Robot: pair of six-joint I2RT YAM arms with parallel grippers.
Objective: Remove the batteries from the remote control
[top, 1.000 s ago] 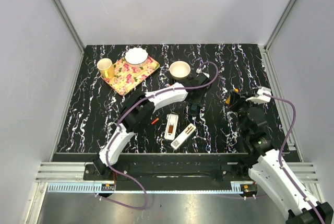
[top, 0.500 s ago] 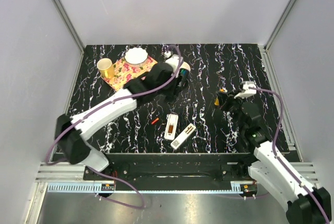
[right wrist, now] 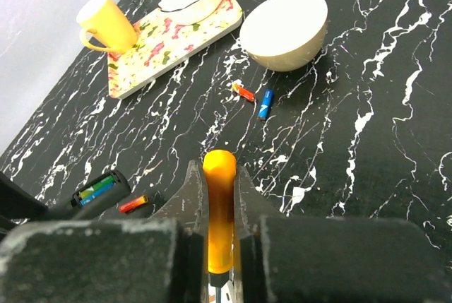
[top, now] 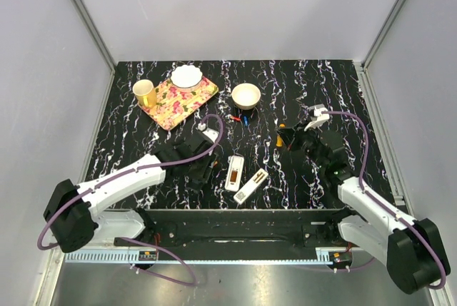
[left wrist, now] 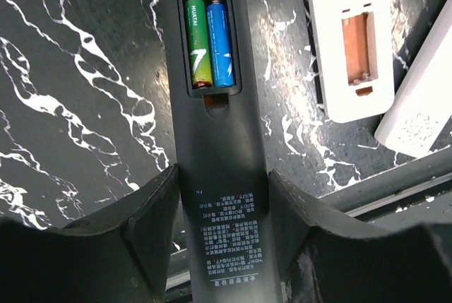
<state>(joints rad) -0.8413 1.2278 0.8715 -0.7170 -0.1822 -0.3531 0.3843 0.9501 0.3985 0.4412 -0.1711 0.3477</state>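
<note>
A black remote control [left wrist: 212, 126] lies lengthwise between the fingers of my left gripper [left wrist: 222, 174], which is shut on its sides. Its open compartment holds a green battery [left wrist: 197, 43] and a blue battery [left wrist: 219, 44]. From above, the left gripper [top: 202, 169] is left of a white remote [top: 234, 172] whose bay is empty. A red battery [right wrist: 244, 92] and a blue battery [right wrist: 265, 103] lie loose by the bowl. Another red battery [right wrist: 134, 204] lies beside the black remote [right wrist: 99, 191]. My right gripper [right wrist: 217, 169] is shut on an orange-handled tool [right wrist: 219, 204], and from above this gripper [top: 285, 137] hangs right of centre.
A cream bowl [top: 246, 95] stands at the back centre. A flowered tray [top: 203, 93] at the back left carries a white dish [top: 186, 76], with a yellow cup [top: 144, 93] beside it. A second white remote lies next to the white remote, near the table's front edge.
My left arm has swung from beside the bowl back to the near left, carrying the black remote. Two loose batteries now show by the bowl. My right gripper has moved left with the tool.
</note>
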